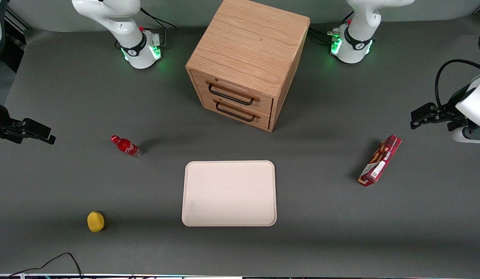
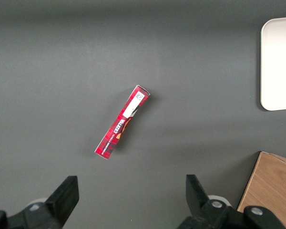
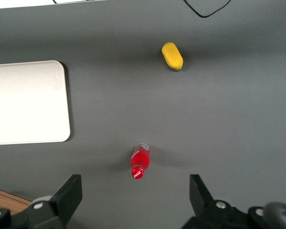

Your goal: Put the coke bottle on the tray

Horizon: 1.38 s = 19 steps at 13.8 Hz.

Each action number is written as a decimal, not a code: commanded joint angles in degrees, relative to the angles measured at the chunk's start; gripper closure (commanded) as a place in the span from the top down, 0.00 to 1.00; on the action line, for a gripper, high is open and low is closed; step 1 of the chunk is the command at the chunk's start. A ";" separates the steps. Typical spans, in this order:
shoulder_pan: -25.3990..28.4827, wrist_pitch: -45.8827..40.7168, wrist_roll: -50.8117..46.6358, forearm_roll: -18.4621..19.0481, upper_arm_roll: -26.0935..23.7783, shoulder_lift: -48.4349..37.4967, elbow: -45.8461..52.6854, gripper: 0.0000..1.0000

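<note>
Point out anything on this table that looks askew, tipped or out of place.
Nothing is spilled or damaged. The snack box stands tilted on edge, and the cabinet sits angled to the tray. The coke bottle stands upright off the tray, with the open gripper above it.

the surface [image 1: 69,186] is matt dark grey, smooth and even. the tray [image 1: 229,193] looks like matt cream plastic with a faintly speckled face. the bottle [image 1: 126,146] is glossy red with a red cap and a clear base. the cabinet [image 1: 246,62] is pale wood with plain grain, its drawer handles [image 1: 231,95] thin dark metal. the box [image 1: 380,160] is printed card with a slight sheen. the yellow object [image 1: 95,221] looks matt and soft. the gripper [image 1: 25,130], raised at the working arm's end, has matt black plastic fingers [image 3: 69,195], set wide apart.
</note>
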<state>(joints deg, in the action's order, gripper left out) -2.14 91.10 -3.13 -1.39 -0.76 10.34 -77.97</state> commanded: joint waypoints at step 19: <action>0.29 30.86 -0.65 -3.44 -4.16 -10.07 -44.70 0.91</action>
<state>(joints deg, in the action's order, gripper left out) -1.72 116.35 -3.44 -3.51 -4.58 4.00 -115.38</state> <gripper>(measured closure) 0.057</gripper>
